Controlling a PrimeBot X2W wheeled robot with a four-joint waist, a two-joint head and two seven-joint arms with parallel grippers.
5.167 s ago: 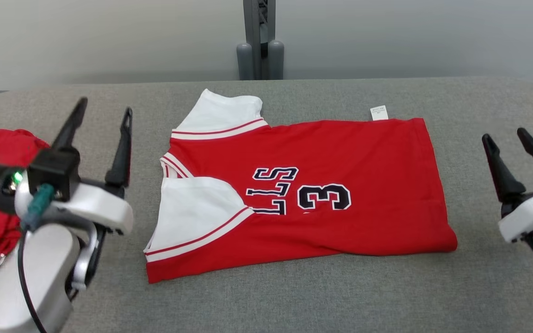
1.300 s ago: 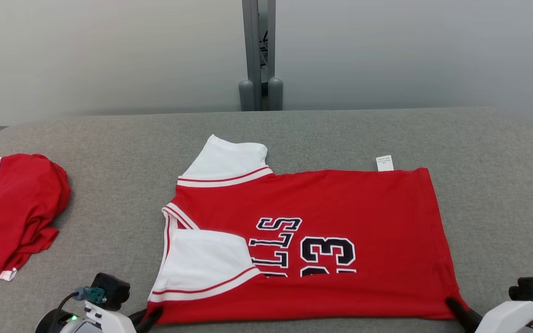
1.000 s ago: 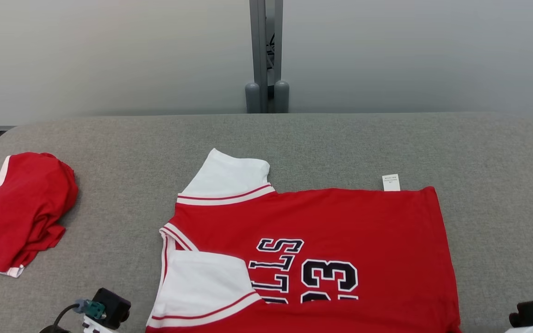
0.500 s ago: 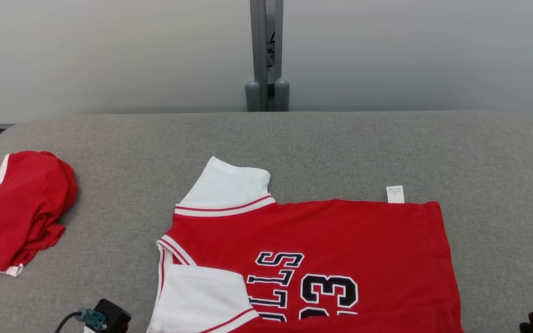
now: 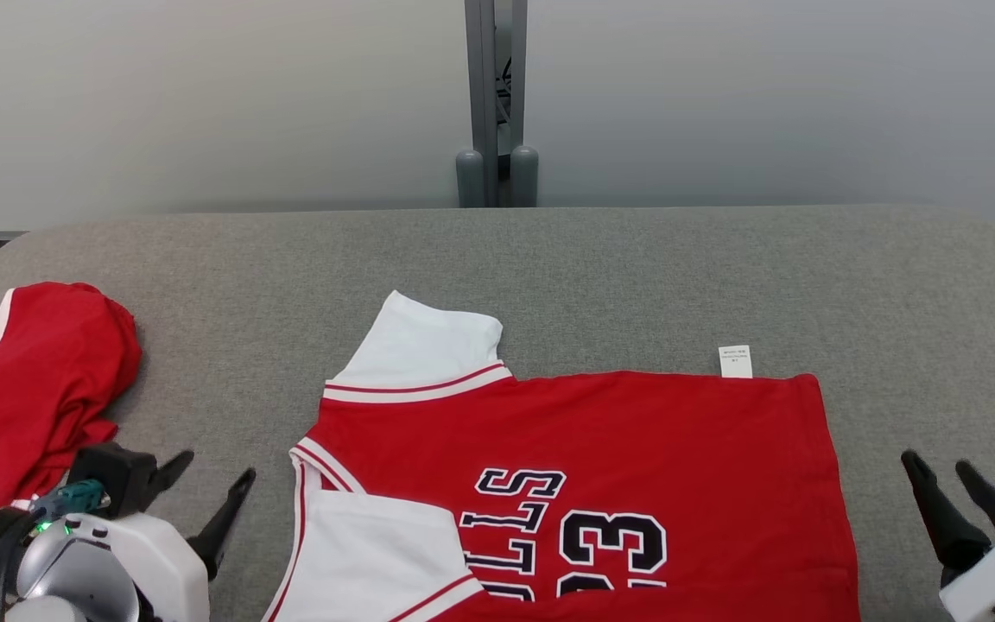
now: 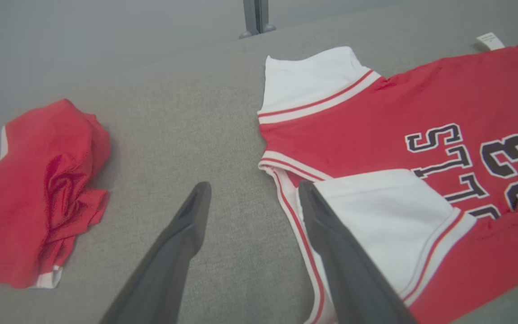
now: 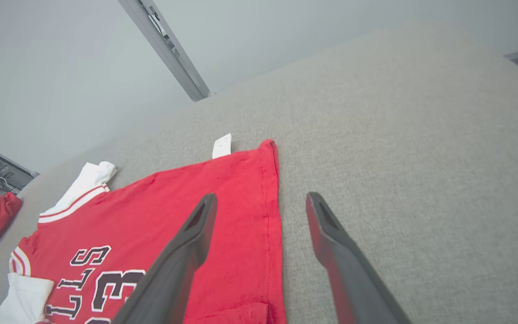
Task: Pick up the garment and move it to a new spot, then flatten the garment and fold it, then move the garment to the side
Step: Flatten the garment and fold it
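Left gripper (image 5: pixel 214 466) (spread wide) flanks the flat red, white-sleeved garment (image 5: pixel 636 432).

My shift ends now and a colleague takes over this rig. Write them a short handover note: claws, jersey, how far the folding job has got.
Left claw: open, empty, beside the jersey's collar end.
Right claw: open, empty, just off the hem end.
Red jersey: flat on the grey table, collar to the robot's left, near sleeve folded over the lettering.
Crumpled red garment: at the table's left end, apart from the jersey.
Done: jersey laid flat, a first lengthwise fold seems in.
Left: remaining folds, then move it aside.
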